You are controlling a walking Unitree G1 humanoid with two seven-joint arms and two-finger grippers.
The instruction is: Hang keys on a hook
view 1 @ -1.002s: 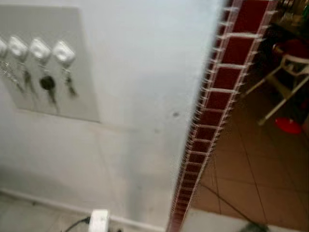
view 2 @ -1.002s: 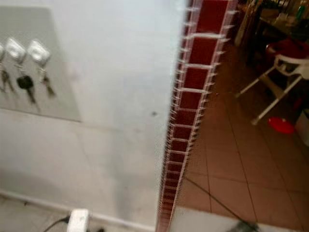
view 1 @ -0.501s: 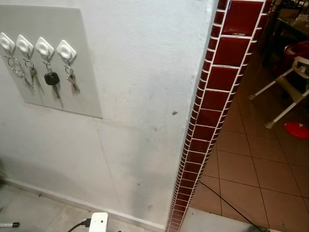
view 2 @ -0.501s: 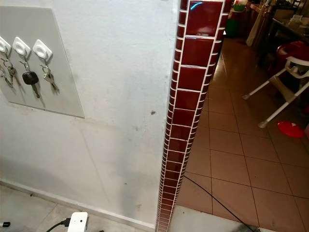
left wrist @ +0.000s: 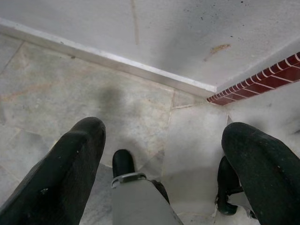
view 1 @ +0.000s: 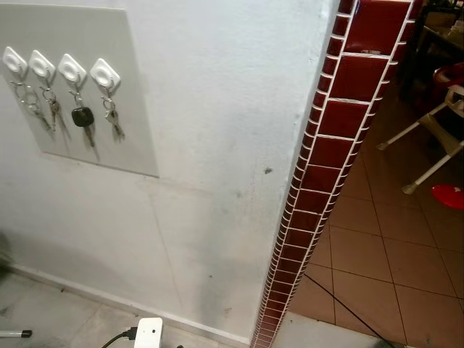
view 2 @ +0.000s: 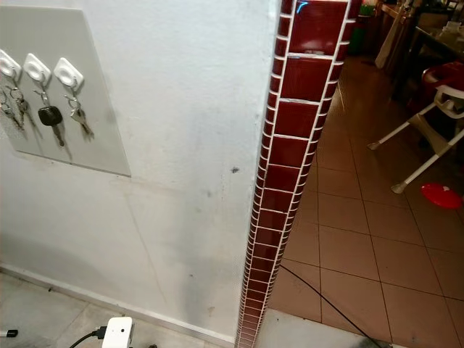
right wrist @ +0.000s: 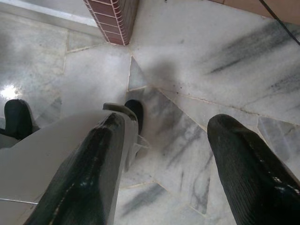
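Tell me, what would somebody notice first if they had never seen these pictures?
Probably the tall strip of shiny dark red tiles running down the corner of the white wall. Next, the grey board on that wall's left side, with four white hooks in a row, each with keys dangling from it. Off to the right, a red dish lies on the brown floor tiles.

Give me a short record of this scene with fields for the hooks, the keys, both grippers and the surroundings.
hooks: four white plastic hooks in a row on a grey wall panel
keys: a bunch hangs on every hook, including a black-headed key
left gripper: open, hanging over the marble floor
right gripper: open, over the floor, holding nothing
surroundings: red-tiled wall edge; white power adapter
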